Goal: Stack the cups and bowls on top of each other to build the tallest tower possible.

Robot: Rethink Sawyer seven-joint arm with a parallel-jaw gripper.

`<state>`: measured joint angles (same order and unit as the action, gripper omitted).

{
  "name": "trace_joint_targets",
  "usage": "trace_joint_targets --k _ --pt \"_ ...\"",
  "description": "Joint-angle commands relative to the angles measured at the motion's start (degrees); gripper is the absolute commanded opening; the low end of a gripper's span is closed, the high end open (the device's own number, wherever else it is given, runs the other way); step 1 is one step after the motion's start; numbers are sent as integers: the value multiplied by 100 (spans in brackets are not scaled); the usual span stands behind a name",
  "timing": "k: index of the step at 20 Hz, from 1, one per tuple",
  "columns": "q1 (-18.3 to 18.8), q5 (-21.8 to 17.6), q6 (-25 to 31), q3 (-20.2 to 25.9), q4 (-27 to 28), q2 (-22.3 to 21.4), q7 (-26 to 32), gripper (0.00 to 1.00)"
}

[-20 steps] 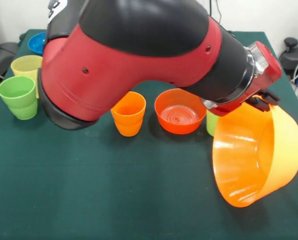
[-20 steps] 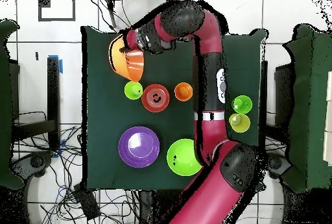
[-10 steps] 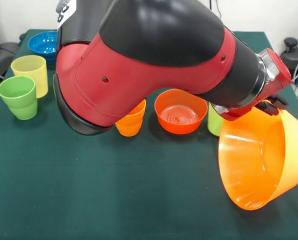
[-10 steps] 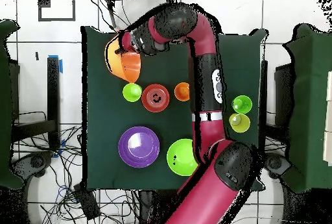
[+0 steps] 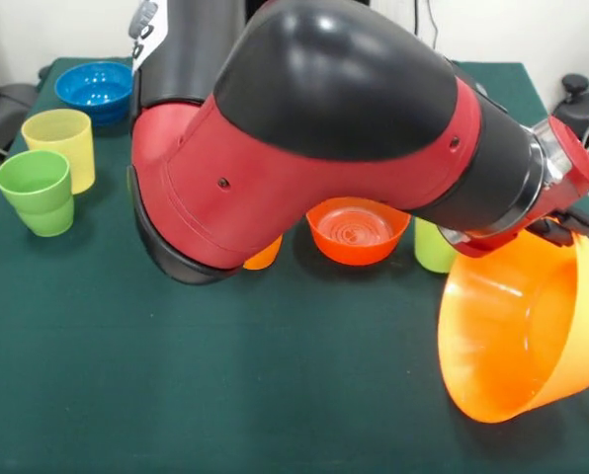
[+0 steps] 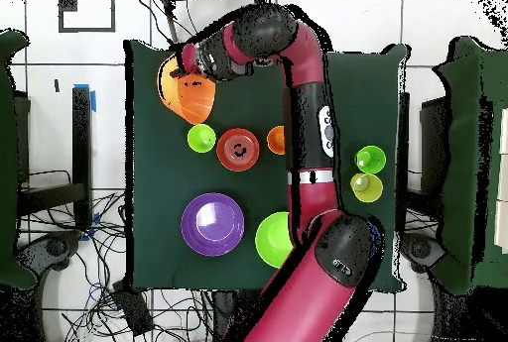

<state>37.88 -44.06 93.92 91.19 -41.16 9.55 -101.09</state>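
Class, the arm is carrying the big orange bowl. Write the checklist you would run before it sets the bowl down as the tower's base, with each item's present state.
1. Large orange bowl held at its rim by the tool: ok.
2. Bowl level for setting down: not ok, it hangs tilted with its opening facing sideways.
3. Bowl clear of the lime green cup: ok in the overhead view, though close.
4. Bare table nearby for the base: ok.
5. Red-orange bowl upright: ok.
6. Firmness of the grip: cannot tell.
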Motion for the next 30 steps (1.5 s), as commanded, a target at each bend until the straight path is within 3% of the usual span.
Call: trace_joint_targets --k 1,15,30 --pt "-320 -90 17 -1051 1138 100 594 0" --pt "-525 -470 867 -743 2188 232 1459 0" --pt "-507 -711 1510 -449 2450 315 1704 0"
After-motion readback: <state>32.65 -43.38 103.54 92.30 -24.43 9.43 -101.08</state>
